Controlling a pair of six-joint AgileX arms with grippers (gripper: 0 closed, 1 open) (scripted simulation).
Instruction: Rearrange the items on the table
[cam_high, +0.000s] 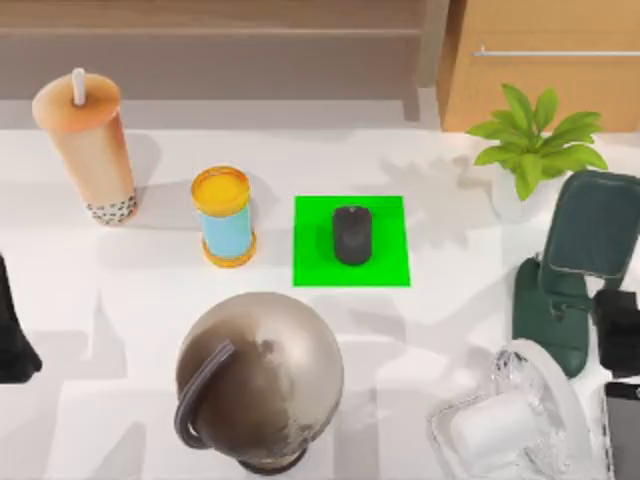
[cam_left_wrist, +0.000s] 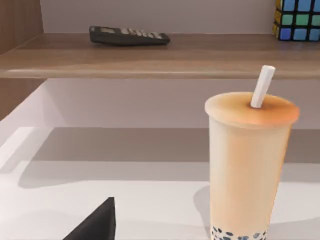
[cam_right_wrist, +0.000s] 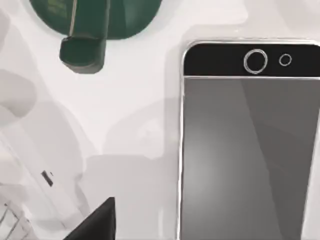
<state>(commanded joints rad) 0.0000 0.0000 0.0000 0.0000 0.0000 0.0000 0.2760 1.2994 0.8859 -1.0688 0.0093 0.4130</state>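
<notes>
Resting on a bright green square mat (cam_high: 351, 241) mid-table, small black computer mouse (cam_high: 352, 235), tall orange-tan drink cup with white straw (cam_high: 88, 150) far left, grey-screened smartphone (cam_right_wrist: 250, 150) and white desk fan with clear grille (cam_high: 505, 425) at right edge of white tabletop (cam_high: 420, 330), jaw state of either gripper impossible to tell.

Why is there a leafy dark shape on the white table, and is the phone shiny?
In the top view, the plant casts a soft leafy shadow leftward onto the table; the drink cup shades rightward. In the right wrist view, the smartphone screen shows a pale, gentle sheen.
</notes>
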